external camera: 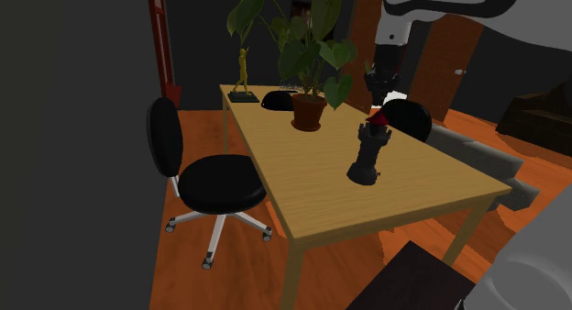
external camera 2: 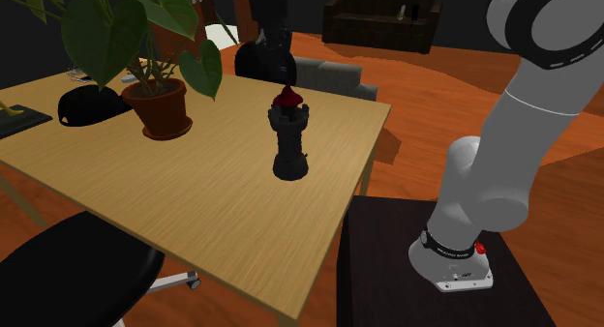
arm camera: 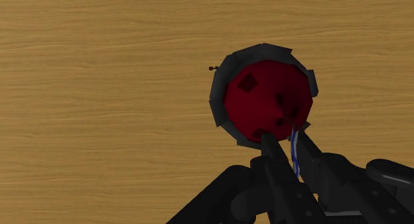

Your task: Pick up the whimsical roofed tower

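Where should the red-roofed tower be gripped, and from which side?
Come straight down from above and clasp the tower at its round collar just under the red roof: it stands upright, and the sloping roof would likely slip.

Light wooden rectangular tabletop [external camera: 321, 203], shoulder view, bearings taken from the tower.
- Dark castle-like tower with red roof [external camera: 369, 152]: on tabletop, toward its near end.
- Leafy green plant in terracotta pot [external camera: 308, 111]: 10 o'clock.
- Black domed cap [external camera: 278, 101], then golden figurine on dark slab [external camera: 242, 79]: farther along 10 o'clock.
- Black swivel office chair [external camera: 215, 184]: 9 o'clock, on the floor beside the tabletop.
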`<action>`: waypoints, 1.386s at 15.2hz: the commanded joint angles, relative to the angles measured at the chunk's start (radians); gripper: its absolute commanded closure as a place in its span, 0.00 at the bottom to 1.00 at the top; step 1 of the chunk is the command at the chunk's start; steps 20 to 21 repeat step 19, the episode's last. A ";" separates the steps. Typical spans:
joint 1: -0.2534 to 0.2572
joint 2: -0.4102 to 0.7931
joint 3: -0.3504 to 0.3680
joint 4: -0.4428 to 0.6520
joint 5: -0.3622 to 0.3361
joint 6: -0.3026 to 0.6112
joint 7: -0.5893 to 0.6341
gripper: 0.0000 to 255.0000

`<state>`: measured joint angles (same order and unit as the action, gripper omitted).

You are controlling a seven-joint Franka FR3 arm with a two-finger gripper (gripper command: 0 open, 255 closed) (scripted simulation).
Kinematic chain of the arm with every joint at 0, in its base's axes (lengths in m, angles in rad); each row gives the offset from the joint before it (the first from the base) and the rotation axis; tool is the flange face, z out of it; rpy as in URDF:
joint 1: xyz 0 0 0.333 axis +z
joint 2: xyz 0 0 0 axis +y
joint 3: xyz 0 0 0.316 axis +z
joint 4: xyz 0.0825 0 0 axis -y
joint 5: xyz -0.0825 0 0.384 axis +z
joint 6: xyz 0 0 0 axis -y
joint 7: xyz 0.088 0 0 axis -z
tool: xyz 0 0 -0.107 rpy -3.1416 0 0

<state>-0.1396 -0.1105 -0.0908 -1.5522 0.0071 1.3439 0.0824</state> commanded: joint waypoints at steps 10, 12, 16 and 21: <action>-0.002 0.063 -0.003 0.189 0.006 -0.127 -0.003 1.00; -0.002 0.083 -0.004 0.243 0.008 -0.162 -0.004 1.00; -0.005 0.130 -0.007 0.365 0.013 -0.236 -0.006 1.00; -0.006 0.146 -0.007 0.403 0.014 -0.259 -0.007 1.00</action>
